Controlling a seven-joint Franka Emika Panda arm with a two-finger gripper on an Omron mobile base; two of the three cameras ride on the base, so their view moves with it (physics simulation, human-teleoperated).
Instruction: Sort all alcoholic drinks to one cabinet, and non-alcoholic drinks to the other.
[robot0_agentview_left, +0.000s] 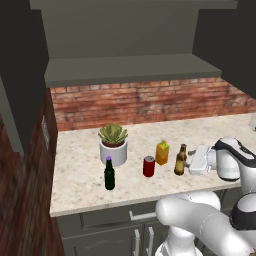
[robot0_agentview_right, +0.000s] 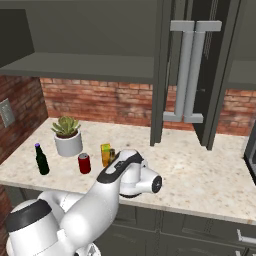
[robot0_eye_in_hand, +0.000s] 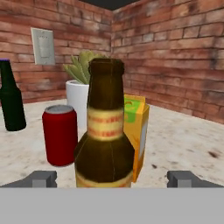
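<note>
Amber-brown glass beer bottle (robot0_eye_in_hand: 105, 131) stands between my spread gripper (robot0_eye_in_hand: 113, 178) tips; red soda can (robot0_eye_in_hand: 60, 134) and orange juice carton (robot0_eye_in_hand: 136, 131) crowd just behind.

We note an arm (robot0_agentview_left: 200, 220) built of smooth, glossy white rounded shells, joined by dark grey to black bands at each joint. The wrist link (robot0_agentview_right: 137, 180) is a fat white cylinder ending in a round dark cap with a small pale centre. The hand (robot0_agentview_left: 199, 160) is a blocky white housing. The fingers (robot0_eye_in_hand: 41, 178) are small, squared, matt grey tips.
</note>
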